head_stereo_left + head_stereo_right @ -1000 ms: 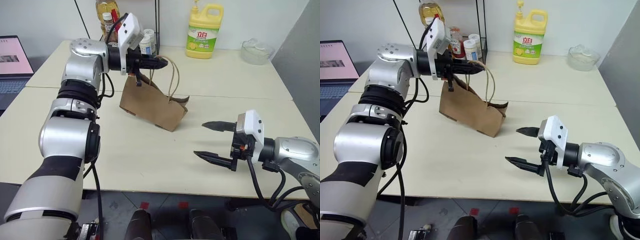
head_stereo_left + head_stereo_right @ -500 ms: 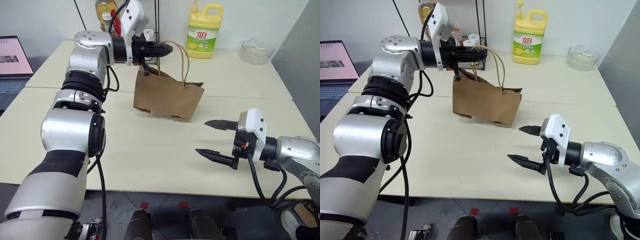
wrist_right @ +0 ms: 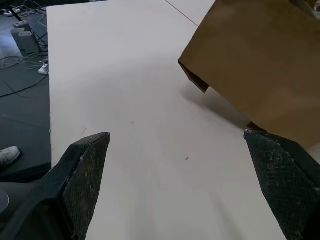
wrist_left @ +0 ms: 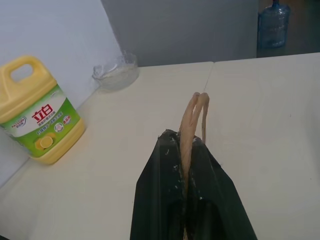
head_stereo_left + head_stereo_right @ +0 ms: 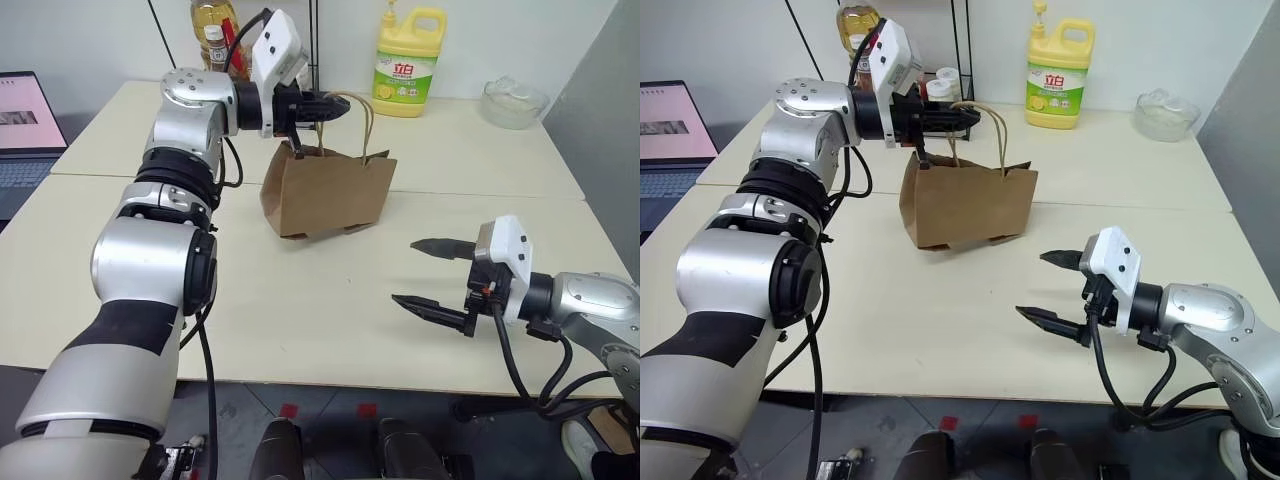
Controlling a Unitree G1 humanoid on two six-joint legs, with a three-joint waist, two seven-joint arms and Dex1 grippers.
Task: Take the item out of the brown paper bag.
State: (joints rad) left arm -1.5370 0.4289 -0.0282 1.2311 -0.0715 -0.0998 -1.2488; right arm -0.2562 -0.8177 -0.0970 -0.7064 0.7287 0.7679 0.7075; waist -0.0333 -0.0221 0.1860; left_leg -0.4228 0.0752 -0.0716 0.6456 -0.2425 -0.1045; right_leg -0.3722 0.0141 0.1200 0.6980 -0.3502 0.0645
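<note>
The brown paper bag [image 5: 325, 195] hangs upright by its two loop handles [image 4: 192, 115], its bottom just above the table. My left gripper [image 5: 335, 105] is shut on those handles above the bag's mouth; in the left wrist view the black fingers [image 4: 165, 200] pinch the twisted paper. The item is hidden; the inside of the bag cannot be seen. My right gripper [image 5: 405, 271] stands wide open and empty over the table, to the right of and nearer than the bag, pointing toward it [image 3: 255, 65].
A yellow detergent jug [image 5: 408, 62] and a clear glass bowl [image 5: 513, 102] stand at the back of the table. Bottles [image 5: 215, 25] and a wire rack are behind the left arm. A laptop [image 5: 25, 125] sits at far left. Bare tabletop [image 5: 300, 300] lies in front of the bag.
The bag went from hanging tilted to hanging upright from the left gripper, which moved slightly right. The right gripper stayed in place, open.
</note>
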